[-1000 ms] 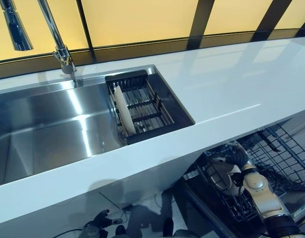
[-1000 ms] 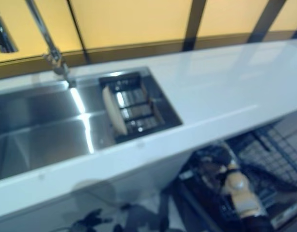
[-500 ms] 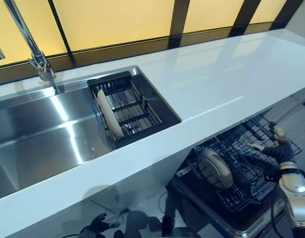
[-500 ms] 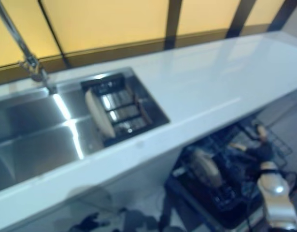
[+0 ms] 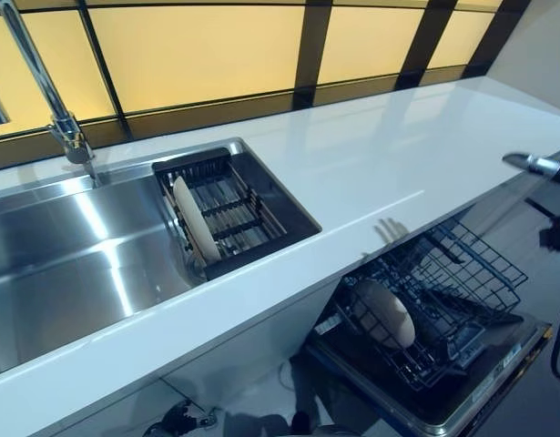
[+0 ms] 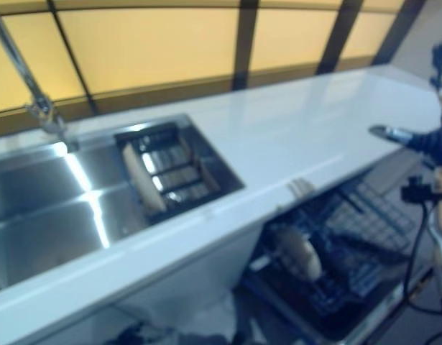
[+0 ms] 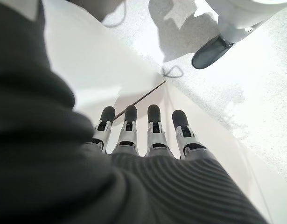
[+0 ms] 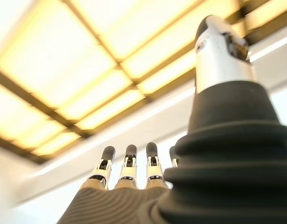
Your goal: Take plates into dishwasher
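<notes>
One plate (image 5: pixel 385 312) stands on edge in the dishwasher rack (image 5: pixel 462 273), pulled out below the white counter (image 5: pixel 371 164). A second plate (image 5: pixel 195 231) leans upright in the dark drying rack (image 5: pixel 234 208) set in the steel sink (image 5: pixel 70 255), right of the faucet (image 5: pixel 52 100). The right hand (image 8: pixel 129 170) is raised at the counter's right end, fingers straight, holding nothing. The left hand (image 7: pixel 143 135) hangs low towards the floor, fingers straight and empty.

A white tabletop (image 5: pixel 371 155) holds a steel sink (image 5: pixel 70 264); a chrome faucet (image 5: pixel 43 86) rises behind it, before yellow backlit window panels (image 5: pixel 198 55).
</notes>
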